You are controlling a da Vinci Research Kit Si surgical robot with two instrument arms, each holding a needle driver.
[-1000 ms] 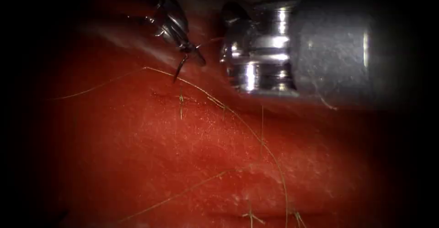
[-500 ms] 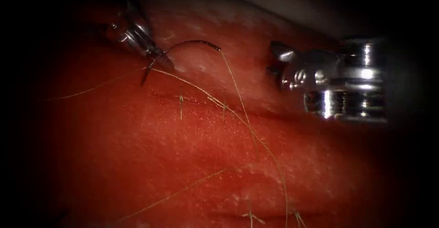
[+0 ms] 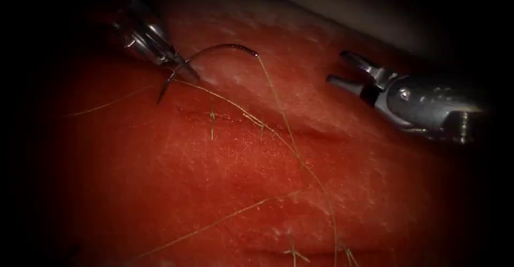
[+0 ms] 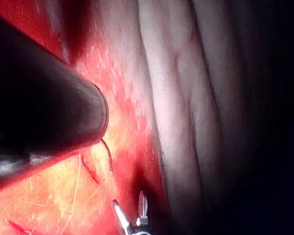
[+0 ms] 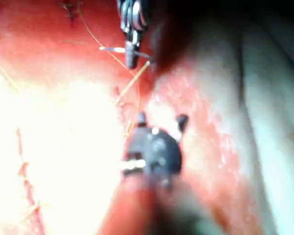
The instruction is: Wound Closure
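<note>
Left tool (image 3: 184, 70) grips needle (image 3: 214, 50) (mid-curve) — right tool (image 3: 342, 69) empty.

text: none legible | labels: none | numbers: none | signs: none

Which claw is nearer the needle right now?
Left. The left claw is shut on the needle near its pointed end, above the tissue. The right claw is open and empty, well off to the right of the needle's thread end.
</note>
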